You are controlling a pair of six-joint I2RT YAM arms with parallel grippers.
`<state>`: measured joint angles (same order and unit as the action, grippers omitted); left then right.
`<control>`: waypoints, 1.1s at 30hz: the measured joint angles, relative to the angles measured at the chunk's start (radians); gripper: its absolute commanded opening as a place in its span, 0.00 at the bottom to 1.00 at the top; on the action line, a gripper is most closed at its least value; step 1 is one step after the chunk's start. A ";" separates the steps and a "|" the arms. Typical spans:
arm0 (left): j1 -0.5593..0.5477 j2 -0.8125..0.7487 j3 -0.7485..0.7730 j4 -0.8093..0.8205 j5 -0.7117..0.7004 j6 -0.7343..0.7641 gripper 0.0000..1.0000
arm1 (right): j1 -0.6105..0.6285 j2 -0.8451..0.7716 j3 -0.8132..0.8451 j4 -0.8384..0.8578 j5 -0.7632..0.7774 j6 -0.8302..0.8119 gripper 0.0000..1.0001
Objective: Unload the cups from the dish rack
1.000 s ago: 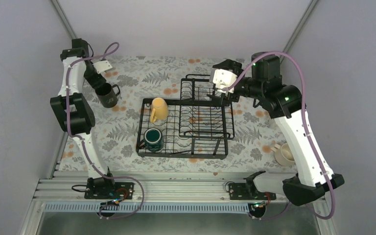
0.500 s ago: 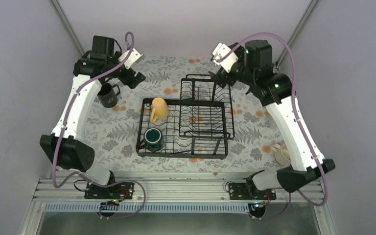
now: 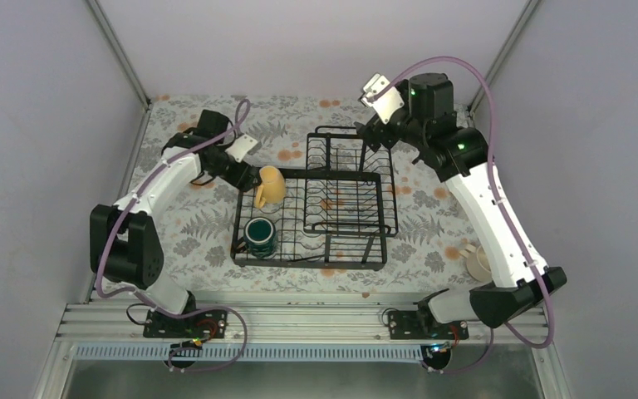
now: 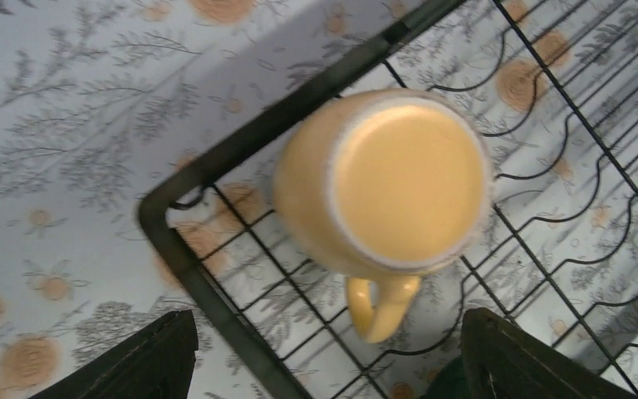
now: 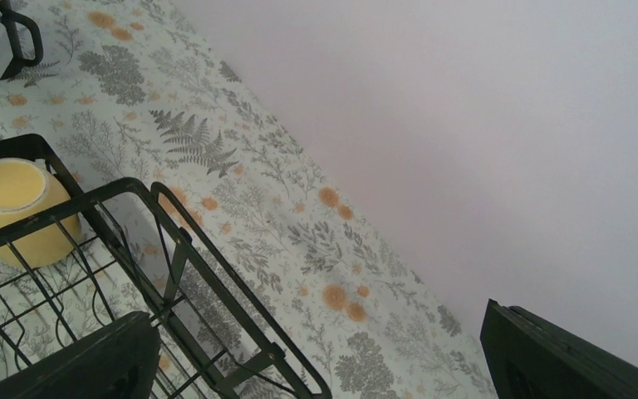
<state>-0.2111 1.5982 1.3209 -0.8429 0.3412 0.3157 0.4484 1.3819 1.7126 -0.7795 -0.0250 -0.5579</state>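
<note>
The left arm has swung in from the far left of the surface (image 3: 184, 226); the left fingers (image 4: 149, 357) now stand apart just to the left of the pale yellow mug (image 4: 399, 183), clear of it; that mug sits upside down in the far left corner of the dish rack (image 3: 316, 264). The right fingers (image 5: 83, 366), spread apart too, have shifted above the rack's far edge.

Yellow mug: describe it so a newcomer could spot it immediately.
Start at the black wire dish rack, centre of the top view. The yellow mug sits in its far-left corner, handle toward the near edge. Its only neighbour in the rack, the teal mug, is dark and sits nearer.
</note>
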 measured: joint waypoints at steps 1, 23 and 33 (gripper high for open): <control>-0.012 -0.003 -0.013 0.003 0.000 -0.006 0.80 | 0.000 0.000 -0.008 0.003 0.001 0.005 1.00; -0.140 0.035 -0.084 0.068 -0.031 -0.014 0.74 | 0.000 0.005 -0.106 0.069 0.004 0.049 1.00; -0.155 0.050 -0.097 0.125 -0.129 -0.007 0.59 | 0.000 -0.002 -0.127 0.079 0.003 0.062 1.00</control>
<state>-0.3664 1.6485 1.2243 -0.7181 0.2119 0.3084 0.4484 1.3796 1.5860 -0.7002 -0.0216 -0.4957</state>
